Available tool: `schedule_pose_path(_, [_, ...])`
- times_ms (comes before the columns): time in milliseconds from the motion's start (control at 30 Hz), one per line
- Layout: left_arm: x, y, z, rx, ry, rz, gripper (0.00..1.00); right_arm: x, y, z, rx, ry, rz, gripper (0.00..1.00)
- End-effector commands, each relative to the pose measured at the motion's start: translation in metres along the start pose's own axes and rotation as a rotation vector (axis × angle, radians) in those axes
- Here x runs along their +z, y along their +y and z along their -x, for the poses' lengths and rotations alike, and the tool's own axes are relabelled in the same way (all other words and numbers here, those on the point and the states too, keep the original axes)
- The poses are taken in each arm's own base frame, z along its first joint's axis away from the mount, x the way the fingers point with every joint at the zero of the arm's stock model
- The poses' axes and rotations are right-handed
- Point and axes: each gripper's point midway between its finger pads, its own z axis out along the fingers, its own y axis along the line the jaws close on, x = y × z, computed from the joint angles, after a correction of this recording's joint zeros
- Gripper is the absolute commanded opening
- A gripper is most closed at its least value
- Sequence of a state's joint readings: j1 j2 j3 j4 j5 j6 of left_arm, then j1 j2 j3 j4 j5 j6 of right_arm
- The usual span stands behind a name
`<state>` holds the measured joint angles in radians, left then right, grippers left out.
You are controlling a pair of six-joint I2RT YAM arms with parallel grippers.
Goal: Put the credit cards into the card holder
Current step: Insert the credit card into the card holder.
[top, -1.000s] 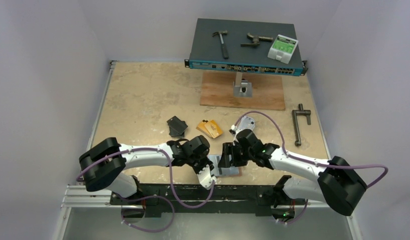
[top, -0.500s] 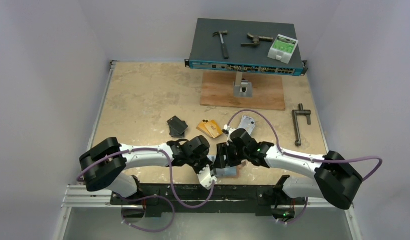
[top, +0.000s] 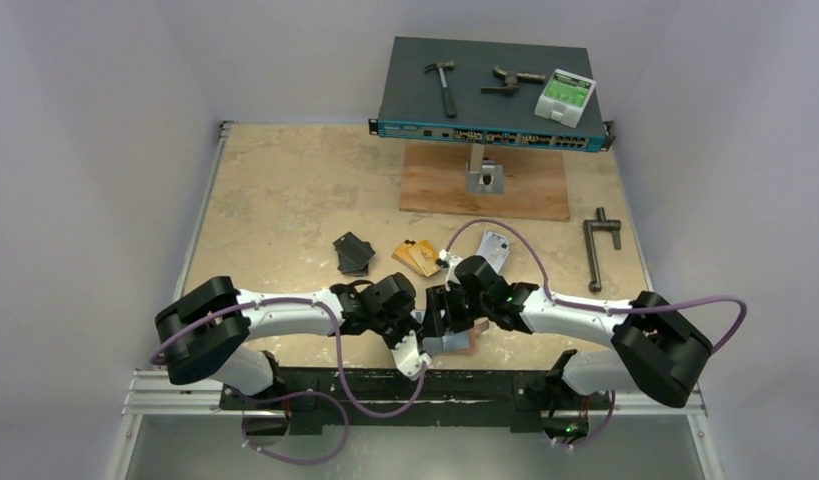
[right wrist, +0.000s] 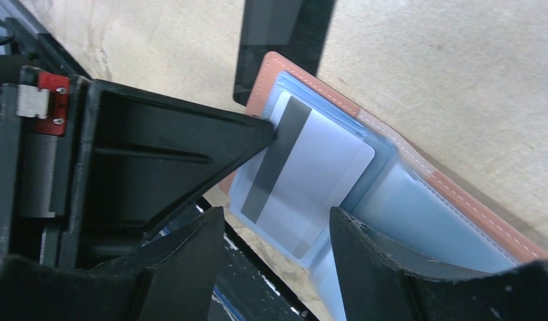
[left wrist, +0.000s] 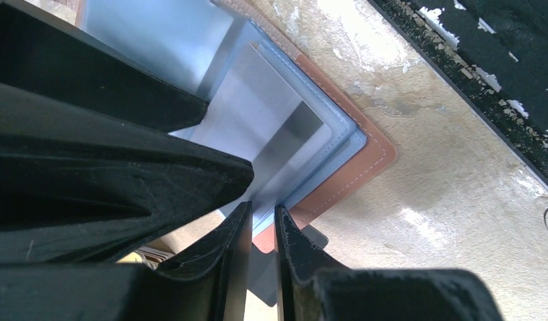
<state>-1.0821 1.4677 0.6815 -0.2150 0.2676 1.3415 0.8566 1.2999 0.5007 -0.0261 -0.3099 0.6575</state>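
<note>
The left arm (top: pixel 285 312) and the right arm (top: pixel 575 318) both stretch low and inward from their bases, elbows out, wrists almost meeting in the middle. The left gripper (left wrist: pixel 262 212) has its jaws drawn to a narrow slit. The right gripper (right wrist: pixel 276 221), facing it closely, has its jaws spread well apart.

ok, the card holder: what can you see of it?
Salmon leather-look card holder, white-stitched edge, lies open and flat on the table near its front edge. Clear bluish sleeves inside; a silver-grey card with a dark stripe sits partly in one. The left claw touches that card.
</note>
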Motion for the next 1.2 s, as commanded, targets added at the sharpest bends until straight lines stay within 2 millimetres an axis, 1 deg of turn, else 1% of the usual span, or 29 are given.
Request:
schedule_pose_path(0, [-0.003, 0.011, 0.010, -0.002, -0.044, 0.060, 0.17, 0.003, 0.028, 0.019, -0.061, -0.054, 0.125, 0.58])
schedule_pose_path(233, [-0.003, 0.010, 0.011, -0.006, -0.051, 0.068, 0.17, 0.005, 0.028, 0.019, -0.048, -0.046, 0.155, 0.57])
schedule_pose_path(333, [-0.004, 0.011, 0.013, -0.005, -0.057, 0.074, 0.17, 0.002, 0.029, 0.024, -0.049, -0.062, 0.172, 0.57])
schedule_pose_path(433, [-0.006, 0.012, 0.011, -0.008, -0.044, 0.077, 0.19, -0.006, 0.029, 0.034, -0.038, -0.095, 0.184, 0.57])
schedule_pose_path(533, [-0.013, 0.017, 0.005, -0.022, -0.012, 0.089, 0.25, -0.024, 0.018, 0.047, -0.001, -0.151, 0.145, 0.59])
schedule_pose_path(600, [-0.021, 0.019, -0.001, -0.045, 0.009, 0.086, 0.28, -0.038, 0.010, 0.055, 0.035, -0.203, 0.108, 0.62])
schedule_pose_path(633, [-0.025, 0.020, -0.004, -0.062, 0.018, 0.085, 0.29, -0.043, 0.003, 0.054, 0.063, -0.208, 0.070, 0.64])
schedule_pose_path(700, [-0.035, 0.022, -0.011, -0.099, 0.044, 0.080, 0.32, -0.054, 0.000, 0.058, 0.076, -0.230, 0.026, 0.65])
schedule_pose_path(767, [-0.050, 0.025, -0.018, -0.157, 0.064, 0.081, 0.33, -0.064, -0.007, 0.063, 0.078, -0.247, -0.046, 0.67])
schedule_pose_path(800, [-0.057, 0.025, -0.021, -0.186, 0.076, 0.075, 0.33, -0.070, -0.019, 0.065, 0.099, -0.263, -0.128, 0.67])
schedule_pose_path(900, [-0.076, 0.019, -0.031, -0.302, 0.113, 0.050, 0.34, -0.084, -0.047, 0.057, 0.198, -0.259, -0.316, 0.69])
schedule_pose_path(967, [-0.086, 0.010, -0.035, -0.408, 0.139, 0.015, 0.34, -0.089, -0.056, 0.047, 0.241, -0.254, -0.364, 0.70])
schedule_pose_path(1067, [-0.101, -0.005, -0.037, -0.543, 0.190, -0.046, 0.34, -0.086, -0.052, 0.033, 0.302, -0.243, -0.310, 0.72])
schedule_pose_path(1100, [-0.106, -0.007, -0.039, -0.590, 0.217, -0.056, 0.34, -0.088, -0.052, 0.030, 0.305, -0.245, -0.306, 0.72])
schedule_pose_path(1167, [-0.117, -0.009, -0.036, -0.711, 0.221, -0.071, 0.34, -0.096, -0.048, 0.027, 0.300, -0.252, -0.287, 0.73])
